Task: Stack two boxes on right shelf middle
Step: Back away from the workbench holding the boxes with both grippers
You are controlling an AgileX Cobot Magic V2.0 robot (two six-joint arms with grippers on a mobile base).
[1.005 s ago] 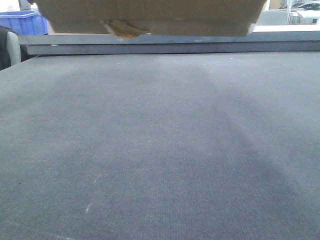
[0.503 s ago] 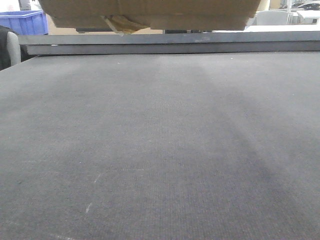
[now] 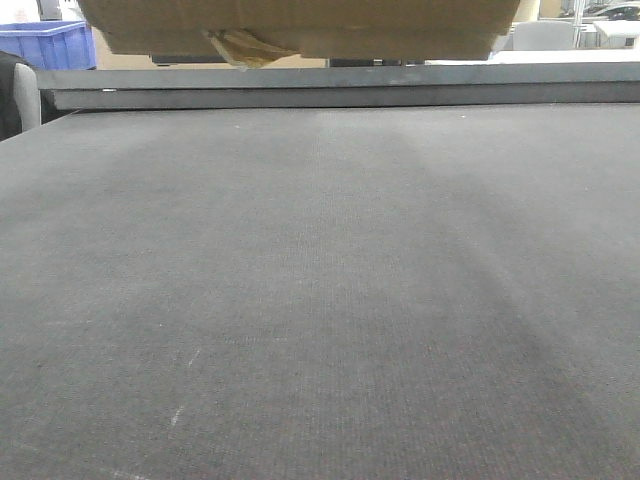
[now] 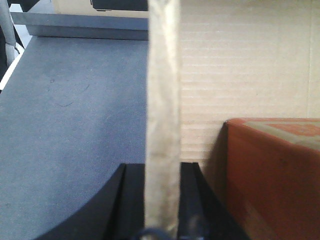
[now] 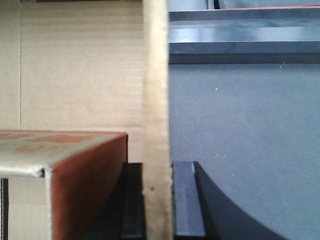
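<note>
Box (image 3: 300, 25) higher, left end effector (image 4: 161, 200) and right end effector (image 5: 156, 200) clamp its walls, red carton (image 4: 275, 175) inside

- A grey felt-like tabletop (image 3: 320, 300) fills nearly the whole front view, flat and wide, and runs back to a straight far edge.
- The tabletop is softly and evenly lit, with a paler band running from the middle of its far edge toward the near side.
- A few thin white scratches (image 3: 182, 412) mark the tabletop near its near-left corner.
- A blue plastic bin (image 3: 48, 45) stands beyond the tabletop's far-left corner.
- A grey rounded upright piece (image 3: 24, 95) stands against something dark at the tabletop's left edge; what it is cannot be told.
- A bright patch (image 3: 605, 15) with pale shapes shows beyond the tabletop's far-right corner, too small to tell.
</note>
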